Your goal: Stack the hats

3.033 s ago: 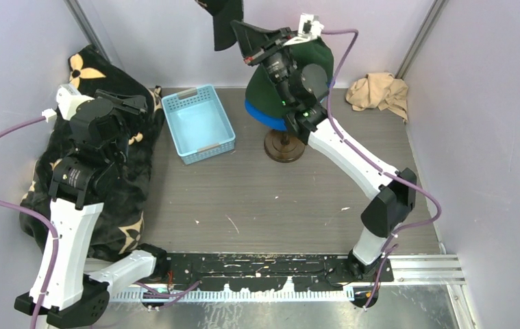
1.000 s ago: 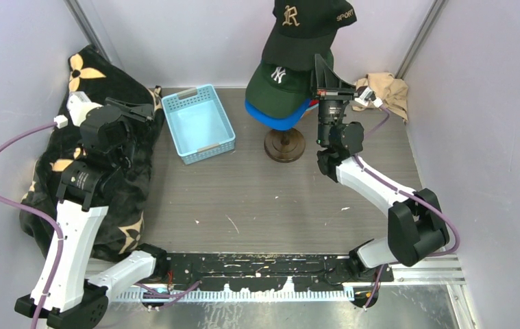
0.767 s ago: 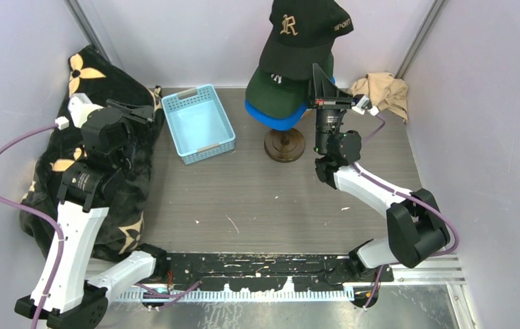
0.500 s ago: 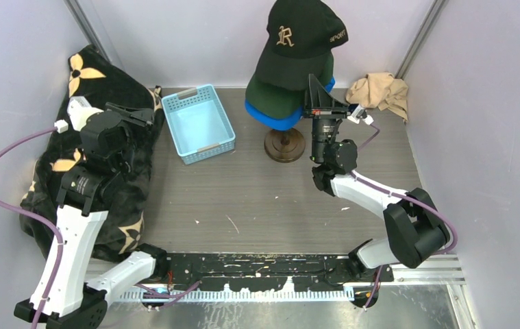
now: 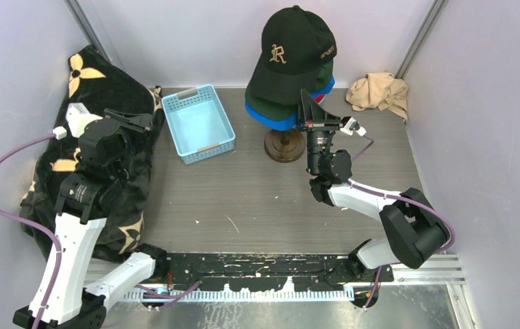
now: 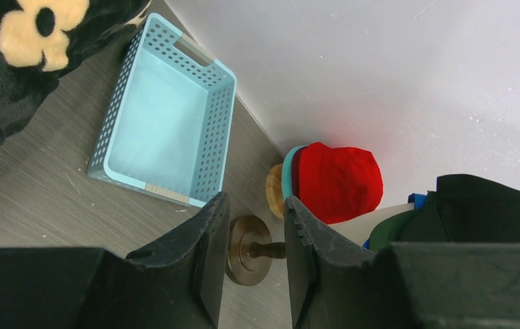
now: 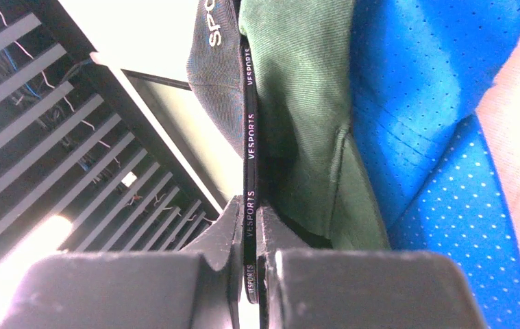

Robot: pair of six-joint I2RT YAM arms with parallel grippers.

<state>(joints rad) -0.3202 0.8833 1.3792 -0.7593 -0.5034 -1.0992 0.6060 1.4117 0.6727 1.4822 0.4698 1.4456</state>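
The black gold-lettered cap [image 5: 291,48] sits on top of the hats on the stand, over the dark green cap [image 5: 265,101] and the blue cap [image 5: 277,123]. My right gripper [image 5: 305,104] points up beside the stack, shut on the black cap's lettered brim edge [image 7: 250,171]; green cap [image 7: 298,103] and blue cap [image 7: 435,137] lie right beside it. A red bucket hat [image 6: 336,181] with teal and orange rims shows behind the stand. My left gripper [image 5: 133,118] hovers open and empty over the blanket, far left of the stack.
A light blue basket [image 5: 199,123] stands left of the wooden stand base [image 5: 284,145]. A beige rag [image 5: 379,92] lies in the back right corner. A black flowered blanket [image 5: 99,82] covers the left side. Walls close in on three sides.
My right gripper has come down and rightward with the black cap, which has settled lower over the green cap. The left arm has barely moved.
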